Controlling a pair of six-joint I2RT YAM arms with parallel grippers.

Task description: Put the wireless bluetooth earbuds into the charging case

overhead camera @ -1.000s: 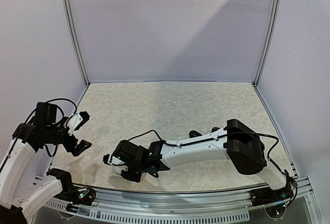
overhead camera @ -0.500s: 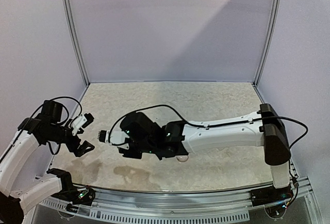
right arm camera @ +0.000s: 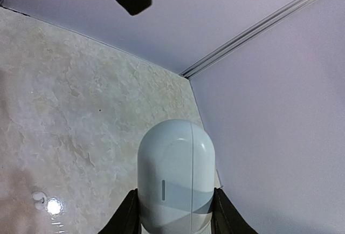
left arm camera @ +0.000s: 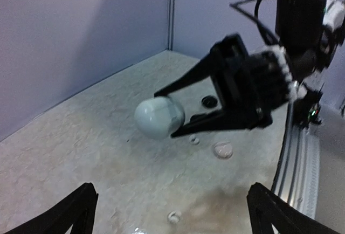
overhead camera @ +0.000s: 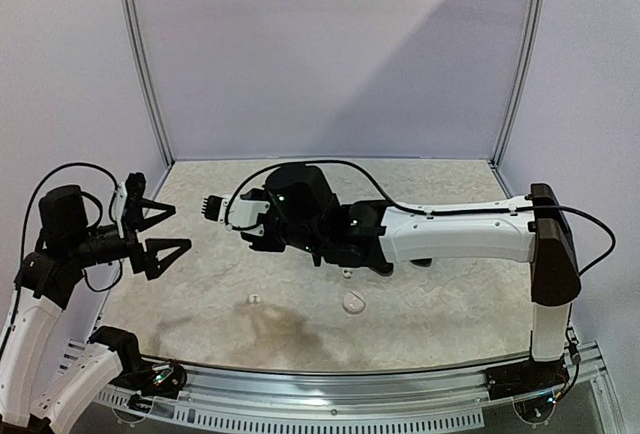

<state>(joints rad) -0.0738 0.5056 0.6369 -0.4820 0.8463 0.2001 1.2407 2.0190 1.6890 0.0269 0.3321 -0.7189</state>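
— What sort of room is it?
— A pale marbled tabletop [overhead camera: 400,194], shiny toward the front edge, closed in by lilac walls [overhead camera: 330,54] with a metal strip [overhead camera: 140,64] running up each back corner.
— And the arms?
— The right arm [overhead camera: 460,239] stretches high above the tabletop toward the left side. Its right hand [left arm camera: 165,114] is up off the surface and clenched on a white charging case [right arm camera: 175,174] (closed, by the look of the seam). The left arm [overhead camera: 40,284] stands raised at the left edge. Its left hand [overhead camera: 178,227] is released, fingers spread wide and pointed at the case without touching it.
— Where are the earbuds?
— One white earbud [overhead camera: 254,299] lies on the tabletop near the front, well apart from the case. A white rounded piece [overhead camera: 353,303] lies to its right; I can't tell what it is
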